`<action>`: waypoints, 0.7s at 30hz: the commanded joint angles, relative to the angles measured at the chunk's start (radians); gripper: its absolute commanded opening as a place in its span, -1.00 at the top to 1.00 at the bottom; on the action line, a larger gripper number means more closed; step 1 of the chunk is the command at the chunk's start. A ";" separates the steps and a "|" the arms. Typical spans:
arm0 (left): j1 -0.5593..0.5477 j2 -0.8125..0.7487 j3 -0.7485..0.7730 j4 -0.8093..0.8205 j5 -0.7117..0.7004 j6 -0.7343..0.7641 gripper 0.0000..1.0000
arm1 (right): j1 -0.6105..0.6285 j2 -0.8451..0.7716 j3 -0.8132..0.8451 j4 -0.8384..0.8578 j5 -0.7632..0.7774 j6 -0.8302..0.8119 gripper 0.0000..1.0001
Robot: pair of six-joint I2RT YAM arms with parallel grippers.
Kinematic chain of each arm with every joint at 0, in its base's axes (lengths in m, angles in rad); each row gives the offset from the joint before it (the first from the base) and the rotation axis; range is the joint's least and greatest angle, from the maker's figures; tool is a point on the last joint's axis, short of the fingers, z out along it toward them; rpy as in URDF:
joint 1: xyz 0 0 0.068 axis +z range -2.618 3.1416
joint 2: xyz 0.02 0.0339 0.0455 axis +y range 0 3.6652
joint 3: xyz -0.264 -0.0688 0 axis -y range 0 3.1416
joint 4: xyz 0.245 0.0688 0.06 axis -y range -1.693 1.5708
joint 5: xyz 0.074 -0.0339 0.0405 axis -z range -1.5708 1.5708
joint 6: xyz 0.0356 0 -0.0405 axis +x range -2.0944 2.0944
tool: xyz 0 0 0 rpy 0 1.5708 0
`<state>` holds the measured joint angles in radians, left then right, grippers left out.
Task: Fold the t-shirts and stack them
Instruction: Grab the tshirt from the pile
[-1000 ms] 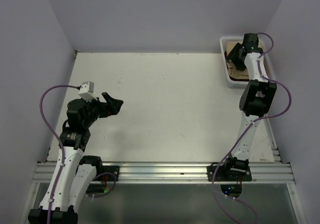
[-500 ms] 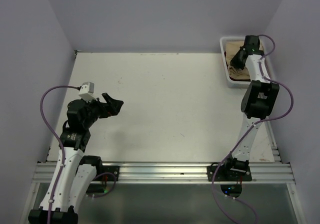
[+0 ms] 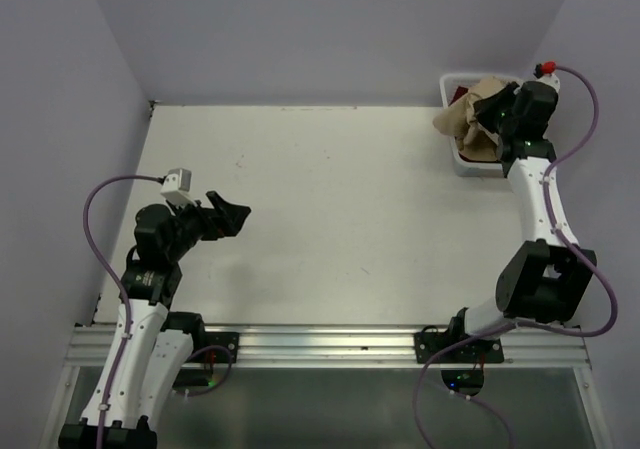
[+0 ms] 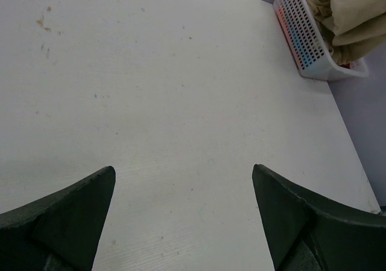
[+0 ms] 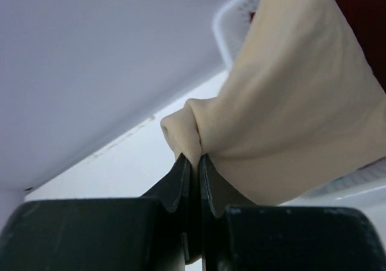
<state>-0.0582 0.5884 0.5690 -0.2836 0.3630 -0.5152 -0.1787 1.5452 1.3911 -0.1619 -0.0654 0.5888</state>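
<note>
A tan t-shirt (image 3: 465,121) hangs bunched above the white bin (image 3: 462,161) at the table's back right corner, partly draped over the bin's left edge. My right gripper (image 3: 490,119) is shut on a fold of this tan t-shirt (image 5: 283,102), its jaws pinching the cloth (image 5: 194,157). A strip of the dark red t-shirt (image 5: 362,23) shows inside the bin, behind the tan one. My left gripper (image 3: 232,214) hovers open over the left side of the table, its fingers (image 4: 66,210) wide apart with nothing between them. The tan t-shirt (image 4: 350,11) also shows far off in the left wrist view.
The white perforated bin (image 4: 301,41) stands against the right wall at the table's far corner. Purple walls close in the table (image 3: 330,209) at the back and on both sides. An aluminium rail (image 3: 330,344) runs along the near edge.
My right gripper has shut on the tan t-shirt and lifted it up out of the bin, the arm drawing back and up. The left arm has barely moved.
</note>
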 commanded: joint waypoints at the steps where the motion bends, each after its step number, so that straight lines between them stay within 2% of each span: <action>1: 0.004 -0.007 -0.020 0.052 0.045 -0.022 -1.00 | 0.010 -0.071 -0.065 0.186 -0.192 0.065 1.00; 3: 0.004 -0.012 -0.027 0.055 0.050 -0.025 -1.00 | 0.016 -0.080 -0.084 0.217 -0.345 0.086 1.00; 6: 0.004 -0.019 -0.032 0.055 0.051 -0.026 -1.00 | 0.054 -0.085 -0.090 0.226 -0.474 0.086 1.00; 12: 0.004 -0.041 -0.038 0.041 0.047 -0.031 -1.00 | 0.246 -0.097 -0.119 0.289 -0.733 0.080 1.00; 17: 0.004 -0.074 -0.028 -0.003 0.021 -0.019 -1.00 | 0.409 -0.079 -0.115 0.361 -0.867 0.131 1.00; 21: 0.004 -0.108 0.000 -0.051 -0.005 -0.006 -1.00 | 0.484 -0.077 -0.127 0.514 -0.909 0.239 1.00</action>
<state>-0.0582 0.5072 0.5308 -0.2970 0.3782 -0.5343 0.2806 1.4746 1.2602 0.1497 -0.8570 0.7185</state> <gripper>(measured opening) 0.997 0.051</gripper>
